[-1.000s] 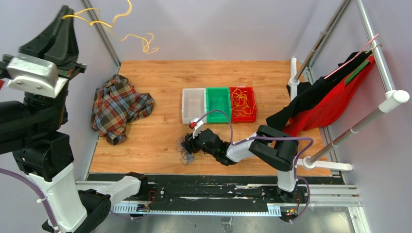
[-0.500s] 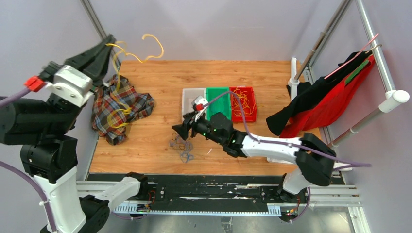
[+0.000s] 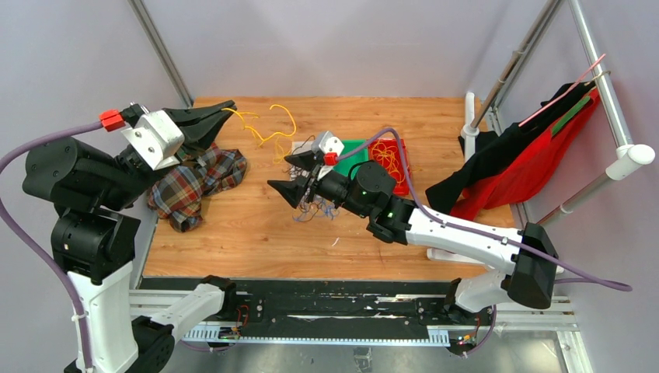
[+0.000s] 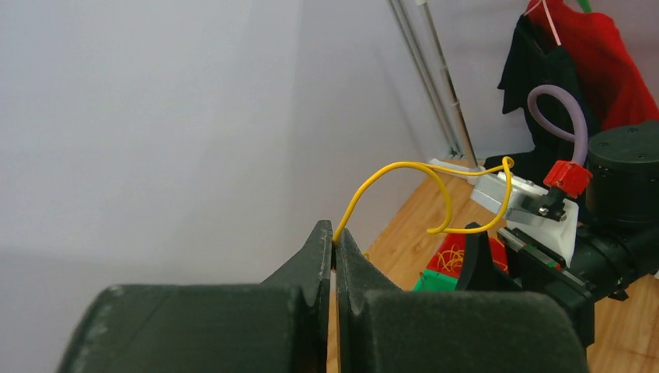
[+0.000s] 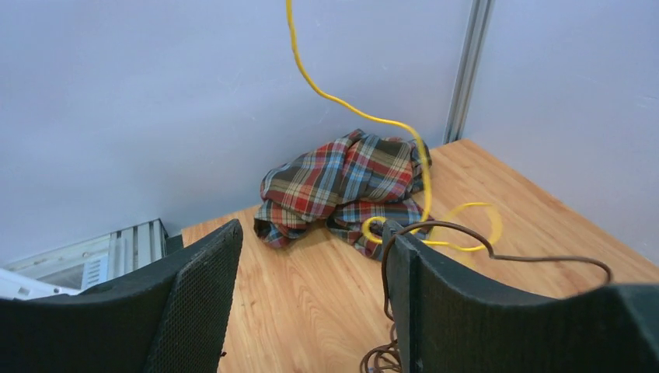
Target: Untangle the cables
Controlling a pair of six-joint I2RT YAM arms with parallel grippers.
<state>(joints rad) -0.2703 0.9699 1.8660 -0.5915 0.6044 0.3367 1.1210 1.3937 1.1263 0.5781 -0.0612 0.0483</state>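
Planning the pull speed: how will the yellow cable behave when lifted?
Probably floppy but springy: the yellow cable shows curls in mid-air beyond the left pincer. Likely very light: thin, pinched at one end only. It may snag, since it trails past the cloth.

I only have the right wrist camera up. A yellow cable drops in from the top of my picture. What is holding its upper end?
Observer: The left claw is shut on the yellow cable, pinching it at the fingertips.
Operator: And the dark loop draped over my finger?
Observer: It leads down into a tangle of dark and blue cables under the open right claw. I cannot tell whether the tangle is clear of the table.
Operator: Anything behind my claw?
Observer: A red bin with loose yellow cables in it, next to a green bin.
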